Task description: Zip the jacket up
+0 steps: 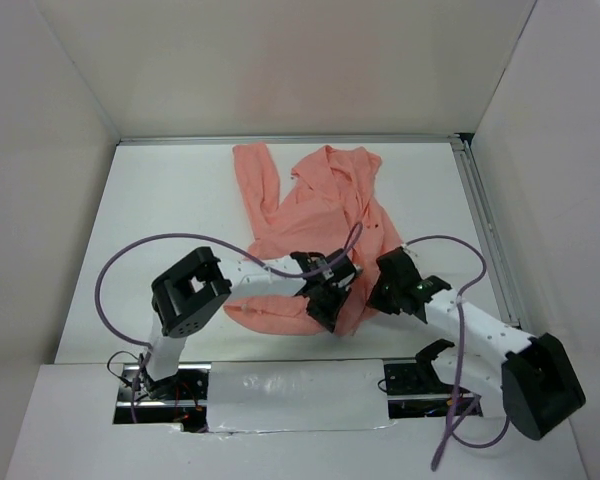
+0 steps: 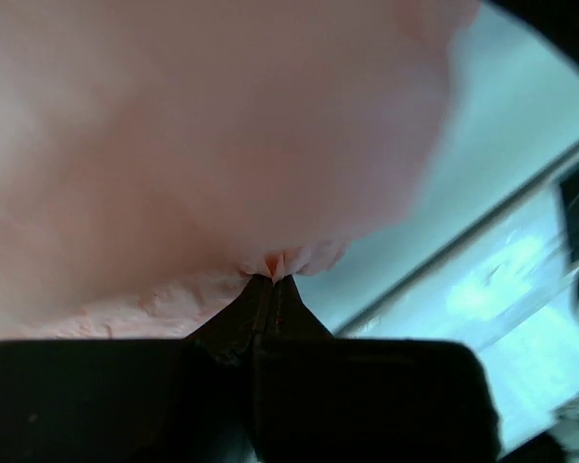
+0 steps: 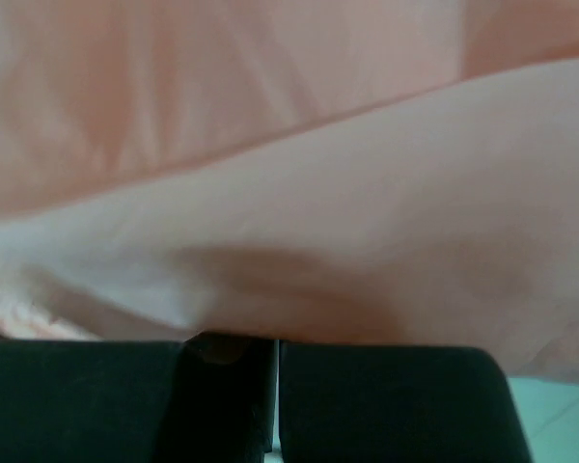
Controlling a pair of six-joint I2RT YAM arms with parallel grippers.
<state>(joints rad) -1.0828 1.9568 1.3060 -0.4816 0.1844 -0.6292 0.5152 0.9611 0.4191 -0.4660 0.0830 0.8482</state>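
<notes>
Two tools work the near hem of the jacket [image 1: 315,205], which lies crumpled mid-counter [image 1: 170,210]. The left tool [image 2: 271,278] is clenched on a small pleat of cloth; the right tool [image 3: 275,340] is clenched too, its hold on cloth unclear. Step looks like gathering the bottom edge; next move calls for bringing both front edges together there, zip not yet started.

Left end effector [image 2: 271,281], right end effector [image 3: 273,351], closed

The white tabletop [image 1: 150,220] carries a crumpled salmon-pink jacket [image 1: 315,215], spread from the centre toward twelve o'clock, with one sleeve stretching to eleven o'clock.
</notes>
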